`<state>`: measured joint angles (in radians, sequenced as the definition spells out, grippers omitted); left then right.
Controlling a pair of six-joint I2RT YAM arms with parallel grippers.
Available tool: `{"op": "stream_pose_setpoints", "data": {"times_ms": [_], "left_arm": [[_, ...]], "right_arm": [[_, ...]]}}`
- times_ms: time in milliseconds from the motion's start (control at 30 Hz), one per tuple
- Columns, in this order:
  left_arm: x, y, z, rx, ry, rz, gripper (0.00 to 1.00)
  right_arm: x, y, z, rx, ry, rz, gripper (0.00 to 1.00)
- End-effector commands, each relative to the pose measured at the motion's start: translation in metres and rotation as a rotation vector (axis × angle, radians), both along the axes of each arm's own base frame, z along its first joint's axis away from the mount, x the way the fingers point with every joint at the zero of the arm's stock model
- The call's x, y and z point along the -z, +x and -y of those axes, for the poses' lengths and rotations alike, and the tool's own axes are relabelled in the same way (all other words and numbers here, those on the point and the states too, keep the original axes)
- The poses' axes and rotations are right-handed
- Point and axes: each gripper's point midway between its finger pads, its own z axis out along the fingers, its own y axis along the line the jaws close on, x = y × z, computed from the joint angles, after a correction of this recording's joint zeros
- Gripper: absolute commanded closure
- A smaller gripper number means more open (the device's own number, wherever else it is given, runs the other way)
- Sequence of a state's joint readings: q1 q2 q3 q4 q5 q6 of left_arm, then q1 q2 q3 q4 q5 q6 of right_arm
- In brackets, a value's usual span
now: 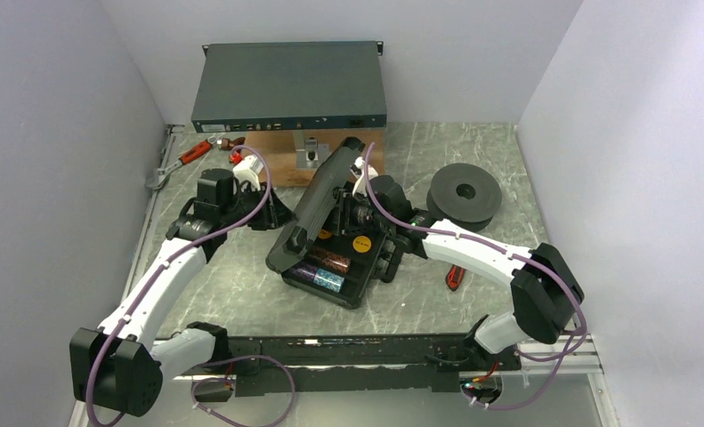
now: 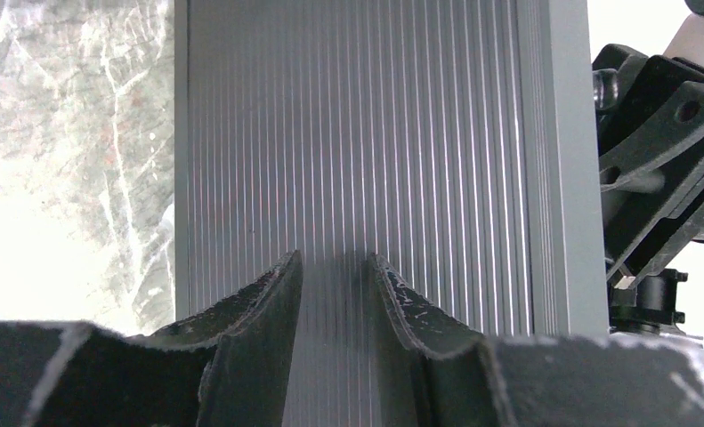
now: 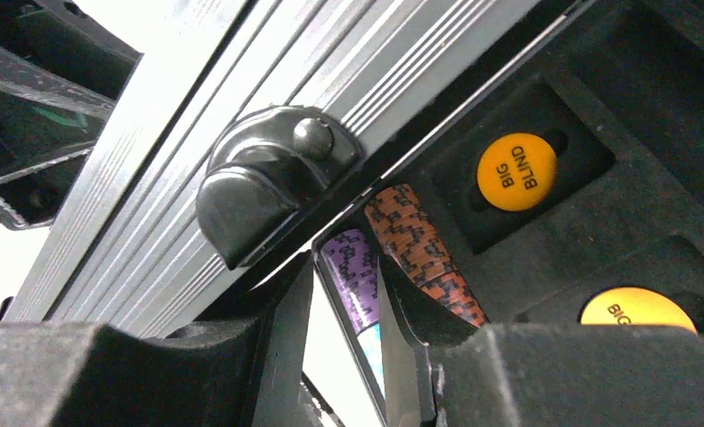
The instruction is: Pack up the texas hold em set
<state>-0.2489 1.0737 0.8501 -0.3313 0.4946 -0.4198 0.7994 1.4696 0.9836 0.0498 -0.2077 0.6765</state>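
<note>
Top external view: the black case (image 1: 352, 294) is seen at the middle of the table (image 1: 241, 302), lid (image 1: 317, 200) half raised, chip rolls (image 1: 328, 271) and an orange disc (image 1: 361, 242) bedded inside. The left gripper (image 2: 335, 258) is held part open at the ribbed lid, nothing clasped. The right gripper (image 3: 343, 267) is inside the raised lid, above the open tray; a grip cannot be told

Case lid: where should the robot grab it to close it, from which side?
Probably the lid, at its raised edge near the corner cap, coming from the ribbed outer side. It leans half-open over the foam tray, so that edge is free, and coming from outside avoids the chip rolls.
</note>
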Motion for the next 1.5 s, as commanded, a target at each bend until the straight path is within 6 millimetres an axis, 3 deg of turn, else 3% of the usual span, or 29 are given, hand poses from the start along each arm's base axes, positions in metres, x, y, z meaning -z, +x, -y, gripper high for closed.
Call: {"op": "stream_pose_setpoints", "data": {"times_ms": [0,133,333,400,533,633,733,833,867,967,1100,1267,1467], "left_arm": [[-0.005,0.0,0.012,0.039,-0.009,0.049,0.6],[-0.009,-0.002,0.021,0.062,-0.01,0.057,0.61],[-0.017,-0.007,0.032,0.097,-0.021,0.078,0.6],[-0.019,-0.008,0.035,0.103,-0.026,0.081,0.6],[-0.023,-0.009,0.042,0.118,-0.019,0.088,0.58],[-0.026,-0.011,0.047,0.132,0.002,0.092,0.53],[-0.029,-0.014,0.053,0.147,0.029,0.115,0.46],[-0.034,-0.019,0.063,0.172,0.054,0.15,0.32],[-0.035,-0.02,0.067,0.183,0.059,0.159,0.23],[-0.04,-0.024,0.081,0.228,0.074,0.188,0.18],[-0.036,-0.025,0.101,0.281,0.116,0.192,0.24],[-0.02,-0.026,0.13,0.339,0.179,0.18,0.38],[0.0,-0.025,0.156,0.374,0.23,0.15,0.59]], "right_arm": [[-0.026,0.003,0.009,0.033,0.005,0.069,0.65],[-0.008,-0.001,0.045,0.122,-0.128,0.061,0.65],[0.036,0.0,0.16,0.434,-0.361,0.019,0.61],[0.038,-0.001,0.191,0.511,-0.371,0.013,0.6],[0.035,-0.005,0.223,0.584,-0.373,0.041,0.58],[0.034,-0.005,0.23,0.605,-0.389,0.046,0.58],[0.034,-0.005,0.225,0.59,-0.372,0.045,0.58],[0.036,-0.004,0.22,0.574,-0.355,0.039,0.58],[0.038,-0.004,0.219,0.57,-0.357,0.034,0.58],[0.045,-0.005,0.22,0.575,-0.36,0.02,0.59],[0.063,-0.012,0.22,0.594,-0.324,-0.017,0.59],[0.092,-0.026,0.221,0.62,-0.286,-0.099,0.61],[0.109,-0.033,0.226,0.647,-0.27,-0.128,0.62]]}}
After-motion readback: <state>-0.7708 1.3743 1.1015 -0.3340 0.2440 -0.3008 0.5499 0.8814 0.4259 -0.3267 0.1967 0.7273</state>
